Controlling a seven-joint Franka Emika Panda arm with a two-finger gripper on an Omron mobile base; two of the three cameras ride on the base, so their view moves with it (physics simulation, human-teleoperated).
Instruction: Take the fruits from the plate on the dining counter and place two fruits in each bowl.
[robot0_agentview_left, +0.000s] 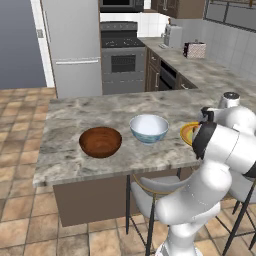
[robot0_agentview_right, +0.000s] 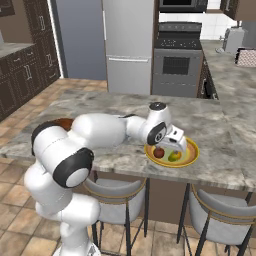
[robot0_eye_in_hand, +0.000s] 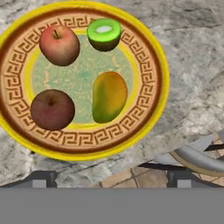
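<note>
The yellow plate (robot0_eye_in_hand: 83, 144) with a brown key-pattern rim lies on the marbled dining counter (robot0_eye_in_hand: 192, 65), close under my hand. On it rest four fruits: a reddish-peach one (robot0_eye_in_hand: 59, 43), a bright green one (robot0_eye_in_hand: 104, 34), a yellow one (robot0_eye_in_hand: 109, 96) and a dark red one (robot0_eye_in_hand: 52, 109). My gripper (robot0_eye_in_hand: 111, 178) hovers just above the plate's near edge, open, with nothing between its fingers. From the right base view the gripper (robot0_agentview_right: 174, 146) hangs over the plate (robot0_agentview_right: 193, 152). The brown bowl (robot0_agentview_left: 100, 141) and the white bowl (robot0_agentview_left: 149, 128) stand empty, left of the plate (robot0_agentview_left: 186, 133).
Grey padded stools (robot0_agentview_right: 220, 207) stand under the counter's near edge, one showing in the hand view (robot0_eye_in_hand: 197, 157). A fridge (robot0_agentview_left: 72, 45), a stove (robot0_agentview_left: 122, 57) and a toaster (robot0_agentview_left: 172, 36) stand far behind. Bare counter (robot0_agentview_left: 75, 112) lies around the bowls.
</note>
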